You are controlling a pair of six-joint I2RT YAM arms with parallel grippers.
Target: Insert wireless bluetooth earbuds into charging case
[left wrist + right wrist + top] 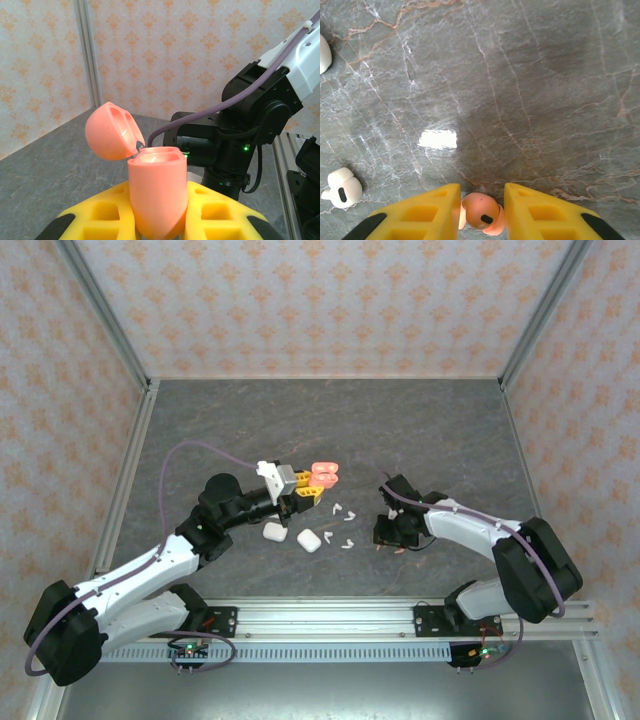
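My left gripper (308, 492) is shut on a salmon-pink charging case (157, 192), held upright above the table with its lid (110, 131) swung open to the left. Both wells in the case look empty. From above, the case (325, 474) sits mid-table. My right gripper (482, 200) is down at the table, its yellow fingers (425, 212) closing around a salmon-pink earbud (481, 211). Several white earbuds (345, 511) lie between the two arms. One white earbud (342, 187) lies left of the right gripper.
Two white closed cases (274, 532) (309, 539) rest near the left wrist; the edge of a white earbud shows in the right wrist view. The right arm (250, 115) stands close behind the held case. Dark marbled tabletop (330, 420) lies beyond, bounded by aluminium frame rails.
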